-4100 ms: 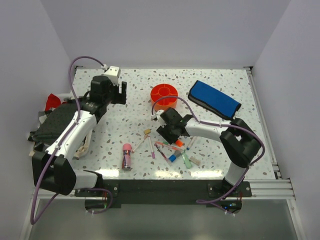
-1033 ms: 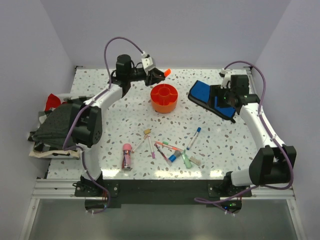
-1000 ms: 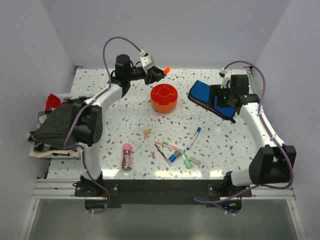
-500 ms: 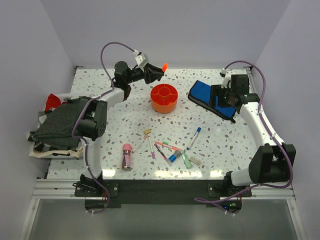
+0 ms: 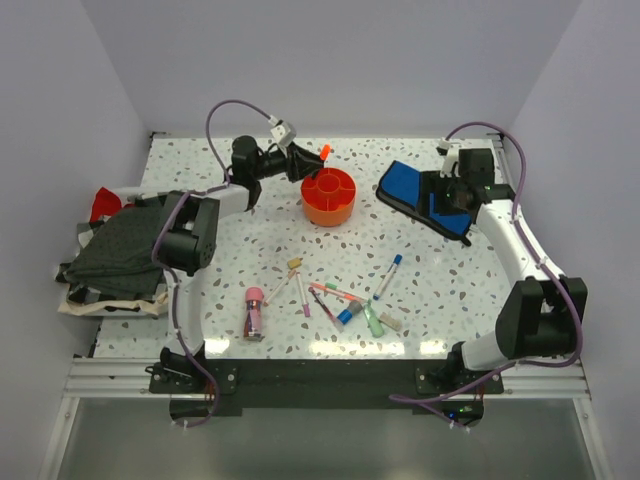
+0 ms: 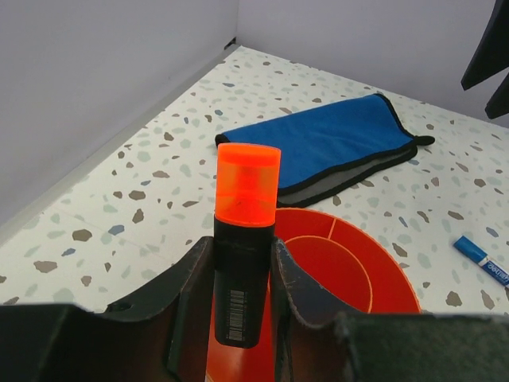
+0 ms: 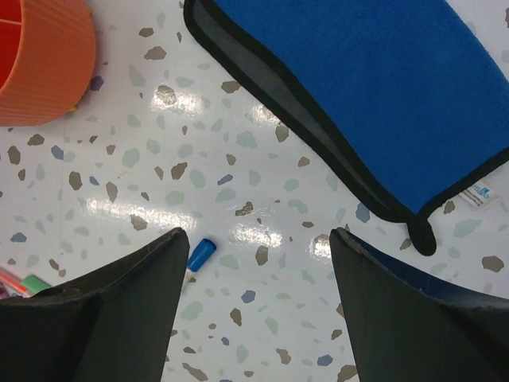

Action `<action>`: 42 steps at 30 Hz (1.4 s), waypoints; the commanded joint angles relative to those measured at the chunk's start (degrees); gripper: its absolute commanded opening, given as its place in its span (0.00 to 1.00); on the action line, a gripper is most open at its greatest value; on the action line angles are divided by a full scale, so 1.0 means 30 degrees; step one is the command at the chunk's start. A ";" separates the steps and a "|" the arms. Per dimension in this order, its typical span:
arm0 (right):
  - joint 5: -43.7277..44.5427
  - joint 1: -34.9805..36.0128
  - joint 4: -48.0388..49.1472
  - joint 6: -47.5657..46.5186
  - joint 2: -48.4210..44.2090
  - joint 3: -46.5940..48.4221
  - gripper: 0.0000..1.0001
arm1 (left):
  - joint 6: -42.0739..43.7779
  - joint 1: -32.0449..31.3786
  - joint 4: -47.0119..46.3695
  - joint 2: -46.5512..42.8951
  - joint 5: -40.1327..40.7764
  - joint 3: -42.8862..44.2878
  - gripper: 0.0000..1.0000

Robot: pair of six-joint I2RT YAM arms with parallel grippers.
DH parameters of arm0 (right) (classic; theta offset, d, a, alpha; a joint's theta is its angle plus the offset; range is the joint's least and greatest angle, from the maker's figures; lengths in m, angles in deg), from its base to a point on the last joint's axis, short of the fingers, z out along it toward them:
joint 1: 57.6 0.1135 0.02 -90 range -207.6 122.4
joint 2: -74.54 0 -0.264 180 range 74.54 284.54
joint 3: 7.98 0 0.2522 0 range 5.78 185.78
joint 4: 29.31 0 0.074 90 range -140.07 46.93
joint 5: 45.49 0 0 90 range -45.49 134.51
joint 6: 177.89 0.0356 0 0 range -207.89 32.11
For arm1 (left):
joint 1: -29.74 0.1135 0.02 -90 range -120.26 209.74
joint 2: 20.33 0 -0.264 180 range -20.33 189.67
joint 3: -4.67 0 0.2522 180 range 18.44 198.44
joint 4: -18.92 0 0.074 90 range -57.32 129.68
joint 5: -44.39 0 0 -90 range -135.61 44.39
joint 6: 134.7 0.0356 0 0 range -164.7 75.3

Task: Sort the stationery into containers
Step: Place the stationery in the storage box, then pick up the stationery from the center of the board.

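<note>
In the left wrist view, the lower end of the orange marker (image 6: 246, 199) is visible between the fingers (image 6: 191, 298) of the left gripper (image 6: 241, 302), and the near part of the caddy (image 6: 350, 270) is covered by them. Right of the caddy, a blue-capped pen (image 6: 479, 255) is cut off by the picture's edge. In the right wrist view, only part of the caddy wall is shown at the upper left corner. The blue pouch (image 7: 374, 87), right of the caddy, is cut off at the top and right edges. The pen's barrel, below the caddy, is hidden behind one finger of the right gripper (image 7: 258, 235). In the top view, the caddy compartments look empty.
</note>
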 commanded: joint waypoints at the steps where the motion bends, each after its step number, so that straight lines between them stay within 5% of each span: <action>1: 0.0195 -0.0116 0.0292 -0.0229 -0.0046 0.0859 0.76 | 0.0181 0.0117 -0.1214 0.0444 -0.0009 -0.0048 0.00; 3: 0.0165 -0.0087 0.0292 -0.0229 0.0012 0.0742 0.76 | 0.0240 0.0117 -0.1126 0.0591 -0.0008 0.0097 0.02; 9: 0.0048 -0.0087 0.0380 -0.0024 0.0071 0.0507 0.76 | 0.0707 0.0117 -0.0160 0.0739 0.1103 0.0128 0.34; 22: -0.0802 -0.0087 -0.0029 0.3017 0.0072 -0.0897 0.78 | -0.0021 0.0351 0.0253 -0.1249 0.2041 0.1475 0.72; 33: -0.0392 0.0380 -0.1348 0.7825 0.1768 -0.2748 0.76 | -0.1429 0.1581 0.0515 -0.6637 0.1750 -0.0221 0.74; 42: 0.2064 0.4306 -0.2780 1.2334 0.4637 -0.0814 0.63 | -0.1518 0.2372 0.0835 -1.0184 0.1222 -0.3884 0.77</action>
